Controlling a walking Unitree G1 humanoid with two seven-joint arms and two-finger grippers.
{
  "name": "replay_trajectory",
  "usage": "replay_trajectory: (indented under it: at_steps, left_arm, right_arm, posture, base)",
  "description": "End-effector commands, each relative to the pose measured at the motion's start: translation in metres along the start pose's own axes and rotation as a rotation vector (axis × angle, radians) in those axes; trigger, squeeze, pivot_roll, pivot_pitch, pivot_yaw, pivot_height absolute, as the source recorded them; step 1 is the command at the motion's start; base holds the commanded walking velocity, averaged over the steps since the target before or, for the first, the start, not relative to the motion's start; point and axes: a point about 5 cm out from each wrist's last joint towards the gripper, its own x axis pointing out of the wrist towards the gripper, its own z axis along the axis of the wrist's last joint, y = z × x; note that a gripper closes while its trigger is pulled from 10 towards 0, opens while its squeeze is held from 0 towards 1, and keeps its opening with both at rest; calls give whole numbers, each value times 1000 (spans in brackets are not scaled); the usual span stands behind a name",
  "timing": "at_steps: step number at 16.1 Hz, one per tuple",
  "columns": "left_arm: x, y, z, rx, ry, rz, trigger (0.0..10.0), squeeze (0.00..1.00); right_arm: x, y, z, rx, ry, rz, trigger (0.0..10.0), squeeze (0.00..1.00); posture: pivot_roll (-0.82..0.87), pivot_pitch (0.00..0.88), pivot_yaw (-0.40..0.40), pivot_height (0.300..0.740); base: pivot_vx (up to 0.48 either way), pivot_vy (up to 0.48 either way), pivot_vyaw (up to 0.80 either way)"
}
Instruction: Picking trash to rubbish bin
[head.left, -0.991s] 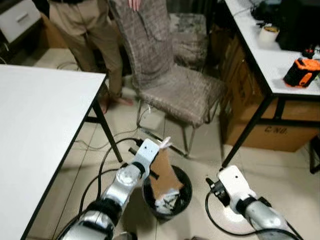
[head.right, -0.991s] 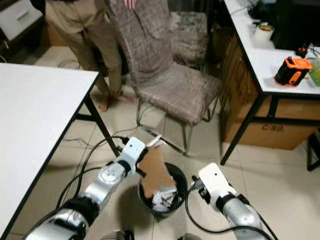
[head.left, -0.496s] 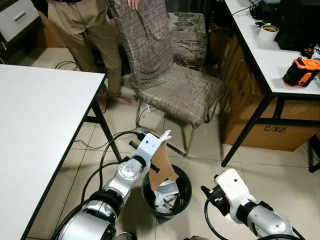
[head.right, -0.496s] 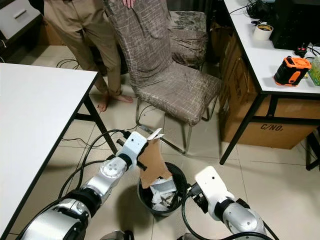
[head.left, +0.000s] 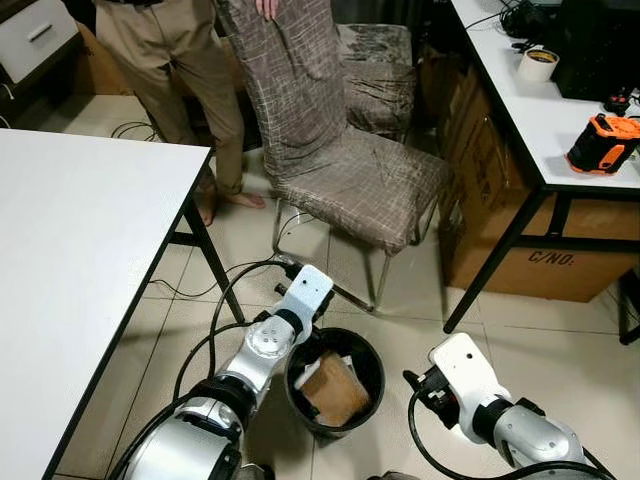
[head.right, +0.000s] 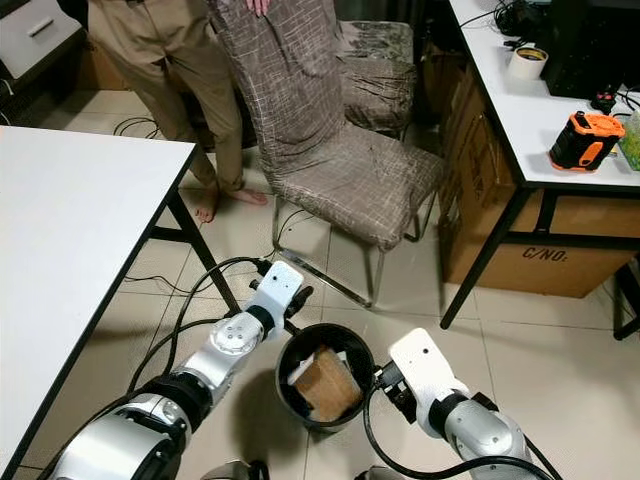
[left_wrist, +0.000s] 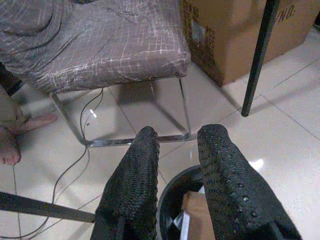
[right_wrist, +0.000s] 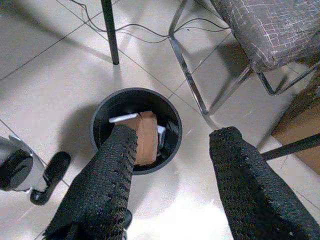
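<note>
- Brown cardboard piece (head.right: 325, 383), flat w/ a matte face, lies inside the rubbish bin (head.right: 296, 398), resting on crumpled white paper scraps (right_wrist: 120, 119); no gripper touching it.
- Bin is round, black, smooth-walled plastic; stands on glossy beige floor tiles (head.left: 560, 350) between the two arms.
- Left gripper (left_wrist: 176, 145): released, empty. Its two black, dimpled fingers (left_wrist: 142, 165) stand a narrow gap apart, just above the bin's rim on the side toward the chair; they hold nothing.
- Right gripper (right_wrist: 172, 155): spread wide, empty; textured black fingers frame the bin from the other side, not touching it.
- Silver left arm (head.left: 262, 350) reaches to the bin's edge; right arm w/ white wrist housing (head.right: 420, 365) sits just beside the bin.
- Black cables (head.left: 215, 320) loop over the floor near the left arm.
- Chair (head.left: 340, 170) behind the bin: grey-brown woven cover w/ thin pale lines, chrome tube legs.
- White worktop (head.left: 80, 260) on the left, black legs.
- Right worktop (head.right: 520, 100) carries an orange-black tool (head.right: 585, 138) and a tape roll (head.right: 526, 62); cardboard box (head.right: 540, 255) beneath.
- A person (head.left: 170, 60) in tan trousers stands behind the chair.
</note>
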Motion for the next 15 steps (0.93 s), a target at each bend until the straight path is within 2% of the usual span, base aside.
replay_trajectory:
  at_steps: [1, 2, 3, 4, 5, 6, 8, 9, 10, 12, 15]
  left_arm:
    - [0, 1, 0, 13, -4, -14, 10000, 765]
    - [-1, 3, 0, 18, -8, -18, 10000, 557]
    - [-5, 10, -1, -1, -35, -33, 10000, 0]
    - [-8, 13, -1, -4, -48, -42, 10000, 0]
    - [-14, 21, -1, -69, -84, -34, 10000, 0]
    - [-27, 34, -1, -146, -132, 8, 10000, 0]
    - [-52, 50, -5, -132, -164, 80, 10000, 0]
    - [-72, 60, -11, -161, -142, 148, 10000, 0]
    - [-82, 64, -14, -175, -132, 177, 10000, 0]
    - [-102, 60, -24, -181, -73, 196, 10000, 0]
    - [-114, 59, -18, -212, -48, 212, 10000, 0]
  right_arm:
    - [-1, -1, 3, -6, -5, -10, 10000, 0]
    - [0, -2, 3, -1, -8, -24, 10000, 0]
    - [5, -3, 7, -14, -30, -67, 10000, 0]
    - [6, -4, 9, -9, -45, -95, 10000, 0]
    - [9, -6, 15, 30, -81, -153, 10000, 0]
    - [10, -11, 23, 86, -131, -232, 10000, 0]
    - [12, -17, 31, 160, -182, -325, 10000, 0]
    - [16, -16, 31, 182, -178, -344, 10000, 0]
    - [18, -13, 27, 179, -151, -335, 10000, 0]
    - [26, -6, 26, 180, -169, -293, 10000, 0]
    - [32, -6, 30, 203, -190, -304, 10000, 0]
  posture:
    - [-188, 110, 50, 740]
    - [-182, 101, 54, 740]
    - [-167, 89, 62, 740]
    - [-167, 89, 62, 740]
    - [-147, 79, 65, 740]
    - [-132, 73, 61, 740]
    - [-108, 63, 49, 740]
    - [-91, 48, 43, 740]
    - [-86, 42, 39, 740]
    - [-62, 24, 28, 740]
    - [-49, 8, 33, 740]
  base:
    - [0, 0, 0]
    - [0, 0, 0]
    - [0, 0, 0]
    - [0, 0, 0]
    - [0, 0, 0]
    - [0, 0, 0]
    - [0, 0, 0]
    - [0, 0, 0]
    - [0, 0, 0]
    - [0, 0, 0]
    - [0, 0, 0]
